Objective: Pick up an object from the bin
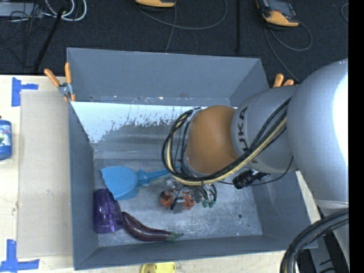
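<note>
Arm's orange wrist (207,141) hangs over the bin (79,152), claw (185,199) low at mid-floor, its width impossible to tell. Left to right: one purple cup (105,212), one blue scoop (122,182), one eggplant (145,230); scoop handle nearest the claw. Judged: reach step; next, settle on one thing and close.

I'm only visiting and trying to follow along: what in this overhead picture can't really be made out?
- End effector, camera view: mostly covered by the arm's orange-capped wrist above it.
- Small orange thing beside it: too small and partly covered to name.
- Blue scoop: its handle's far end runs under the arm's cables.
- Bin: its right rear floor lies behind the arm.
</note>
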`<state>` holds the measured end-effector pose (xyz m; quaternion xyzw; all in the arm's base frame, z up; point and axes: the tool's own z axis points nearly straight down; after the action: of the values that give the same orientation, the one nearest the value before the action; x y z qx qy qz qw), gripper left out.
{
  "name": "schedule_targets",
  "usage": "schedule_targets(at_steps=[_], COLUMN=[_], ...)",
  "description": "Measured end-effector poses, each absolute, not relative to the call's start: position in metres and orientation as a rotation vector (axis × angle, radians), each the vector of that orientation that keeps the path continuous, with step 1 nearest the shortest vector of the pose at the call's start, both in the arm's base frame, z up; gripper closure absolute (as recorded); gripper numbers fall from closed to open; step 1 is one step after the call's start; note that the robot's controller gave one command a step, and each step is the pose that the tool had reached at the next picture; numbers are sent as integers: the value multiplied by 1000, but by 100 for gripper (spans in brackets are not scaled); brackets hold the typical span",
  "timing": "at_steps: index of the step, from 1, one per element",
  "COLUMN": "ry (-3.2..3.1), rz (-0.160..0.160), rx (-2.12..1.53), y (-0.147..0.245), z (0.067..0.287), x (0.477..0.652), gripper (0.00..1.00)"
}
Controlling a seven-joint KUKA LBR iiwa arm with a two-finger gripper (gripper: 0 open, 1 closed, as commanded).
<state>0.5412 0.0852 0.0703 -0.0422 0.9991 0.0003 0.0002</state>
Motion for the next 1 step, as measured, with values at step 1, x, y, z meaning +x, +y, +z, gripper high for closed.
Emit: schedule_targets(at_steps=[1], ry=[3141], rz=[1], rx=[-132], y=[85], z=[71], x=[541], gripper=[100])
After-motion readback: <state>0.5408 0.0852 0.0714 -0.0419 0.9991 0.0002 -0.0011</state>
